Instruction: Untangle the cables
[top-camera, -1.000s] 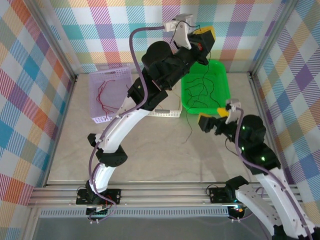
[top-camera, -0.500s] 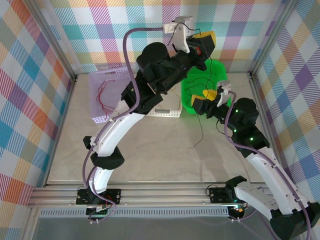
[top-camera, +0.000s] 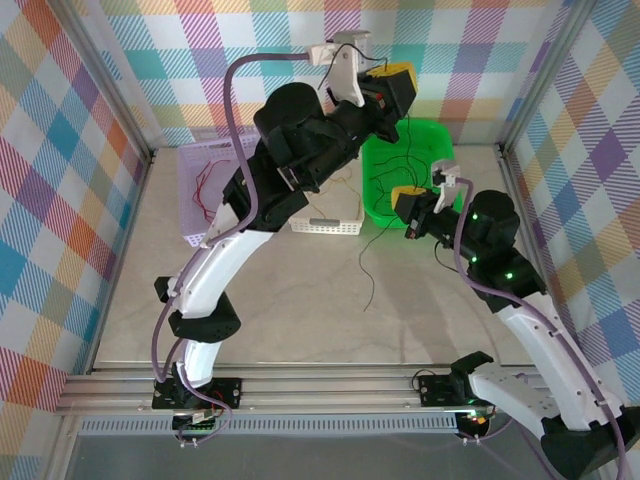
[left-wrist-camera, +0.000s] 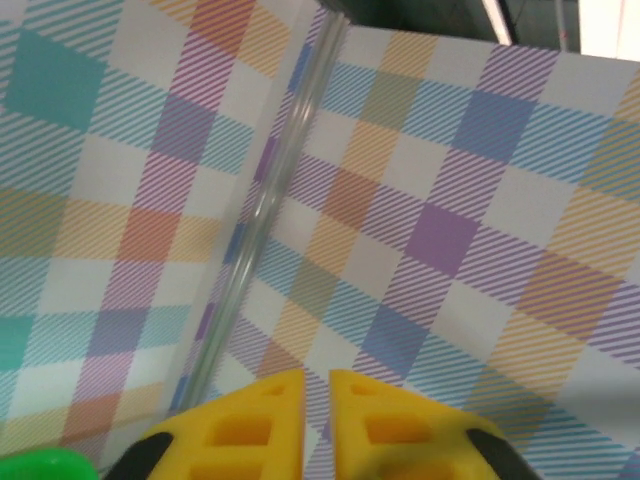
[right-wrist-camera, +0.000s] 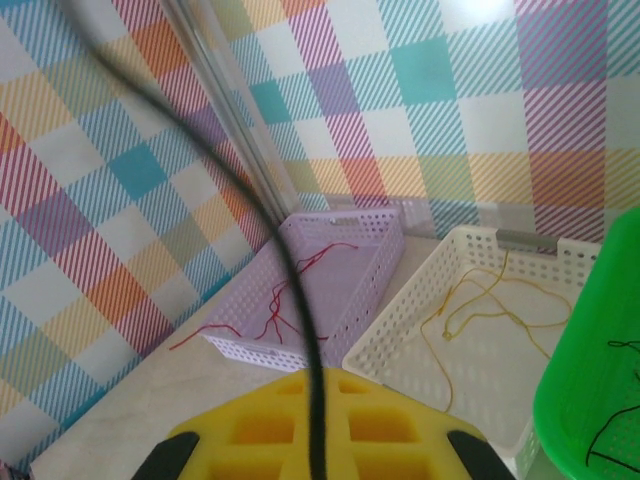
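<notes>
**Right gripper (top-camera: 406, 206) clamped on one black strand**

Pinches a black cable (right-wrist-camera: 300, 300) between pressed-together yellow fingers, after standing wide apart a second back. Has shifted only slightly, still at the near rim of the green tray (top-camera: 450, 172), just behind it. Trails the strand down in front to the table (top-camera: 300, 310), apart from the black tangle (top-camera: 400, 175) left in the tray. By the look of it, one wire drawn free, sorting not yet done.

Left gripper (top-camera: 392, 84), high above and beyond: fingers (left-wrist-camera: 260, 420) near together with a slim gap, pinching or not impossible to tell.

Ahead to the left, white basket (right-wrist-camera: 470, 370) with yellow wires (right-wrist-camera: 440, 312), then purple basket (right-wrist-camera: 335, 285) with red wires (top-camera: 205, 190). Pale stone-look tabletop, plaid walls all round.
</notes>
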